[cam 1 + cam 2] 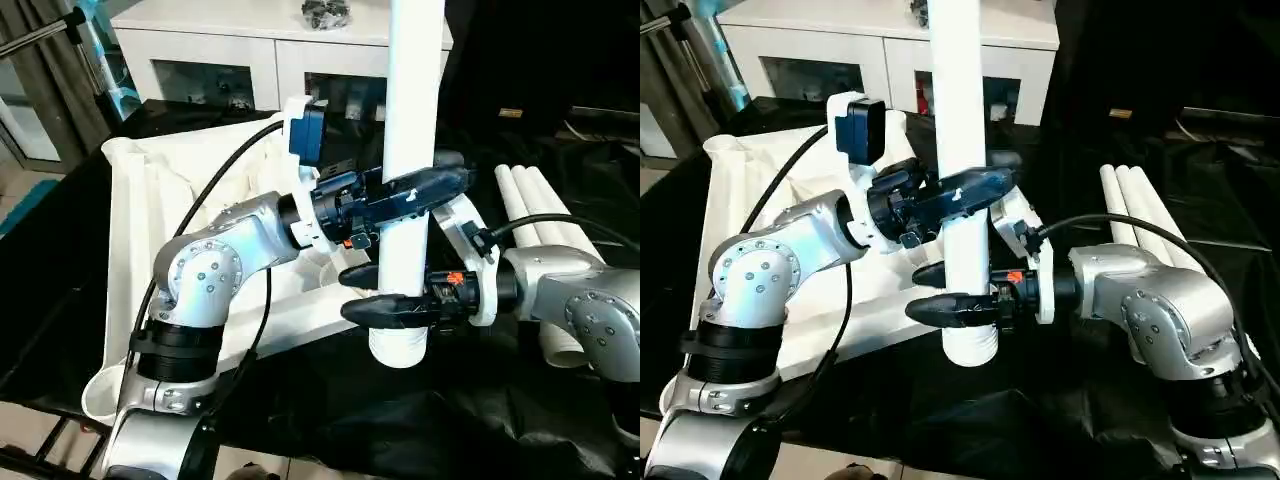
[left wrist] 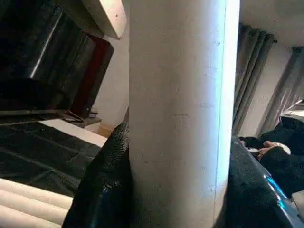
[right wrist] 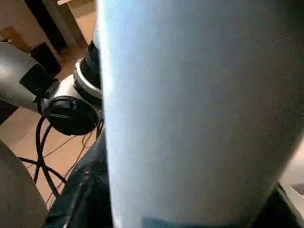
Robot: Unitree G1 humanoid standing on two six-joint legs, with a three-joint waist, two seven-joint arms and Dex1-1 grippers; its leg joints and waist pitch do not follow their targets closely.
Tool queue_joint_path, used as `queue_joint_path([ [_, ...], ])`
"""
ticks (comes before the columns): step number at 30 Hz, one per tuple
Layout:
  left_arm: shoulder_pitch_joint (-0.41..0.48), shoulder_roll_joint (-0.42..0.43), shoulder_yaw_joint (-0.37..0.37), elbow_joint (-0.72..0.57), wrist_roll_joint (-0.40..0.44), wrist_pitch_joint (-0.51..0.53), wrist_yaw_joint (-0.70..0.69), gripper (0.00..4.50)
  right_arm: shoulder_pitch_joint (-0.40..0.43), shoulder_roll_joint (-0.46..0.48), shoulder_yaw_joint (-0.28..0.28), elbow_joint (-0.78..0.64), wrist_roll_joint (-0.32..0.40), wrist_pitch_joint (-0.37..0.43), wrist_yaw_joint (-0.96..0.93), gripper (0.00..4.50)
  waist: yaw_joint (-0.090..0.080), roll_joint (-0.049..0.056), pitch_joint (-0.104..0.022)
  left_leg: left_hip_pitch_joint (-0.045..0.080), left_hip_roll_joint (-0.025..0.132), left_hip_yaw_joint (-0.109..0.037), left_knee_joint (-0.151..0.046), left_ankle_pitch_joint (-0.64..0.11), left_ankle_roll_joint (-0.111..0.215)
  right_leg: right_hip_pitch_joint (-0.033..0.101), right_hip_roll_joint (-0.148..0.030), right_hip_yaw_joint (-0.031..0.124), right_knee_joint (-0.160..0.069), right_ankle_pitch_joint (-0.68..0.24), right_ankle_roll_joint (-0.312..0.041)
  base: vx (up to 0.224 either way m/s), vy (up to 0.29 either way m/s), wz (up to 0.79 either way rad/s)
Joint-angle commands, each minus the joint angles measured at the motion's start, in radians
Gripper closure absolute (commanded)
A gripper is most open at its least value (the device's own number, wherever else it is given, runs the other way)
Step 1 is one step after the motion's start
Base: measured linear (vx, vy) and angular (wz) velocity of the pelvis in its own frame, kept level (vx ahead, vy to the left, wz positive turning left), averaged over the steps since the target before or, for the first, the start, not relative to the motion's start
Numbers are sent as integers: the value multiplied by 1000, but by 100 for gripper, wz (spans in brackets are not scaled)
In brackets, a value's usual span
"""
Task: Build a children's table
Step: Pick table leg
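A long white tube leg (image 1: 412, 100) stands upright in the middle, its wide lower end (image 1: 398, 350) well above the black cloth at the tabletop's right edge. My left gripper (image 1: 415, 190) is shut on the leg's middle, one dark finger (image 1: 430, 185) crossing its front. Lower down, my right gripper (image 1: 390, 292) is shut on the same leg, with a black finger on each side. The white tabletop (image 1: 130, 250) lies underside up to the left. Both wrist views show the leg (image 2: 180, 118) (image 3: 199, 109) close between dark fingers. The leg's lower end hangs free, not in a corner socket.
Three more white legs (image 1: 540, 210) lie side by side on the black cloth at the right. A white cabinet with glass fronts (image 1: 270, 50) stands behind the work. Black cloth (image 1: 330, 410) covers the surface in front.
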Motion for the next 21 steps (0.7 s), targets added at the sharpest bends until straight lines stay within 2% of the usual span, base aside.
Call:
queue_joint_path([
  [1, -7, -5, 1, -25, -52, 13, -32, 264, 8, -16, -4, 15, -18, 3, -25, 242, 4, -16, -78, 8, 74, -25, -68, 22, 91, 57, -80, 39, -59, -6, -295, 0, 0, 0],
  [7, -15, -22, 30, -2, -47, 3, 20, 264, 4, 18, -7, 26, -29, -8, -81, 262, 3, -17, -78, 9, 72, -24, -69, 17, 85, 55, -79, 39, -61, -21, -293, 0, 0, 0],
  [9, -6, -35, 42, -7, -27, -28, 63, 194, 2, 52, -11, 36, -51, -18, -137, 262, 2, -17, -78, 8, 73, -25, -69, 18, 80, 55, -80, 39, -60, -23, -292, 0, 0, 0],
  [12, 0, -51, 35, -9, 50, -79, 149, 192, -7, 84, -17, 51, -77, -27, -199, 263, 0, -17, -77, 8, 73, -24, -70, 18, 66, 55, -79, 39, -64, -26, -285, 0, 0, 0],
  [15, -12, -71, 18, 20, 205, -120, 353, 173, -25, 129, -26, 80, -114, -39, -294, 263, -1, -17, -78, 9, 74, -26, -70, 16, 62, 56, -80, 40, -64, -17, -276, 0, 0, 0],
  [17, -16, -77, 21, 24, 222, -114, 393, 173, -29, 137, -26, 86, -124, -44, -313, 264, 1, -16, -80, 7, 72, -27, -70, 24, 57, 58, -79, 40, -62, -3, -273, 0, 0, 0],
  [19, -26, -94, 29, 31, 247, -96, 478, 173, -33, 148, -24, 93, -139, -51, -339, 264, 0, -23, -81, 6, 73, -26, -70, 32, 57, 59, -78, 41, -59, 19, -276, 0, 0, 0],
  [21, -37, -113, 42, 38, 254, -90, 533, 199, -40, 159, -23, 102, -149, -56, -361, 264, 2, -21, -81, 4, 71, -26, -67, 45, 66, 60, -78, 41, -57, 53, -286, 0, 0, 0],
])
